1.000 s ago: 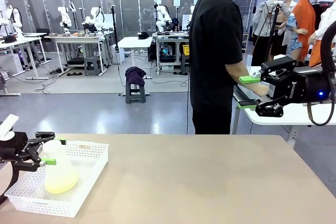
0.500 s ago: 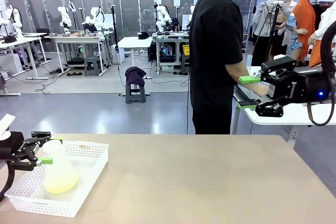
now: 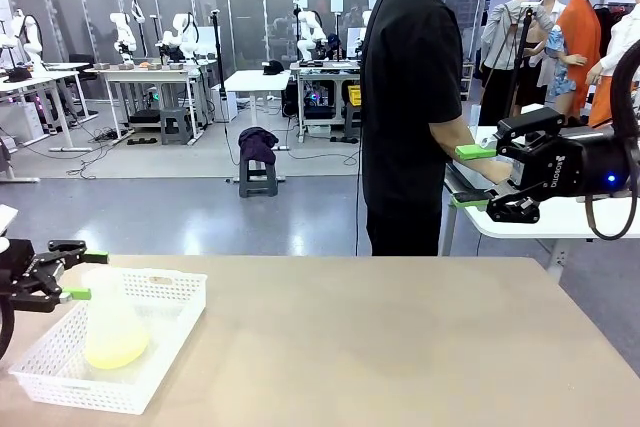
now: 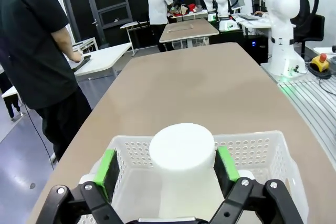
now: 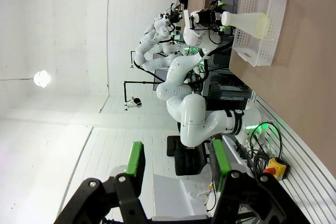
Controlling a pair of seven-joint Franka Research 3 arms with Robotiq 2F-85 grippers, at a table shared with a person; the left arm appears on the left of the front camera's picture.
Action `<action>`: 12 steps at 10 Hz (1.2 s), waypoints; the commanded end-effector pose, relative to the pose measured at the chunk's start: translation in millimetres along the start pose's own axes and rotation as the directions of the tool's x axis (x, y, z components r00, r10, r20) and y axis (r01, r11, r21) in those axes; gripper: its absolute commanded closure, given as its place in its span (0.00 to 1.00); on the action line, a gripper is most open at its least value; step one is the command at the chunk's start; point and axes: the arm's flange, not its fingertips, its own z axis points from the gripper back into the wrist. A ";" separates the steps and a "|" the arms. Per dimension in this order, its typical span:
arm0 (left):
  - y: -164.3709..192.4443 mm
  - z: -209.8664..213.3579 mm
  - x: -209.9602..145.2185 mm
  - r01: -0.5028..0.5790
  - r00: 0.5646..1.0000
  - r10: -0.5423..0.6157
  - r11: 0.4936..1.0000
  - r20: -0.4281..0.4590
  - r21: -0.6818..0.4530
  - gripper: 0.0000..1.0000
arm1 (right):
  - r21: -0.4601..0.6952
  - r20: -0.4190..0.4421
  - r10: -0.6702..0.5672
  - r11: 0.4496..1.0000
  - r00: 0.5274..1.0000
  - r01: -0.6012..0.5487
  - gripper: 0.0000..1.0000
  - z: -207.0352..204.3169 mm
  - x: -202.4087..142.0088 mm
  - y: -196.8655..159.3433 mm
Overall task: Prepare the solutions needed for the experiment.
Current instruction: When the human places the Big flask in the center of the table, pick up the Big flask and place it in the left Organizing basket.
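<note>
At 12 o'clock from the left gripper – jaws wide, empty – stands the upright frosted conical flask between its pads; right gripper open, far.

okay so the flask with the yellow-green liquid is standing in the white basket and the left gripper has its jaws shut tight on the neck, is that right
Not quite. The flask does stand in the white basket, but the left gripper has its jaws open: the left wrist view shows gaps between the green pads and the neck, and the front view shows the fingers beside it.
</note>
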 end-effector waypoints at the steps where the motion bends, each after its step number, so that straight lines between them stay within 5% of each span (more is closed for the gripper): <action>1: -2.6 22.6 16.9 -0.057 0.997 0.055 0.998 -0.059 -0.023 0.07 | 0.004 -0.003 0.004 1.000 1.000 -0.004 0.37 0.1 -0.1 0.6; 4: -22.0 51.9 53.5 -0.067 0.992 0.067 0.998 -0.109 -0.001 0.07 | 0.004 -0.003 0.004 1.000 1.000 -0.004 0.37 0.1 -0.1 0.6; 8: -64.7 33.2 121.4 -0.163 0.979 0.162 0.987 -0.119 0.001 0.07 | 0.004 -0.003 0.004 1.000 1.000 -0.004 0.37 0.1 -0.1 0.6; 10: -80.6 20.9 136.3 -0.260 0.947 0.287 0.949 -0.144 0.180 0.07 | 0.004 -0.003 0.004 1.000 1.000 -0.004 0.37 0.1 -0.1 0.6; 12: -87.7 12.3 139.9 -0.249 0.892 0.397 0.829 -0.215 0.501 0.07 | 0.004 -0.003 0.004 1.000 1.000 -0.004 0.37 0.1 -0.1 0.6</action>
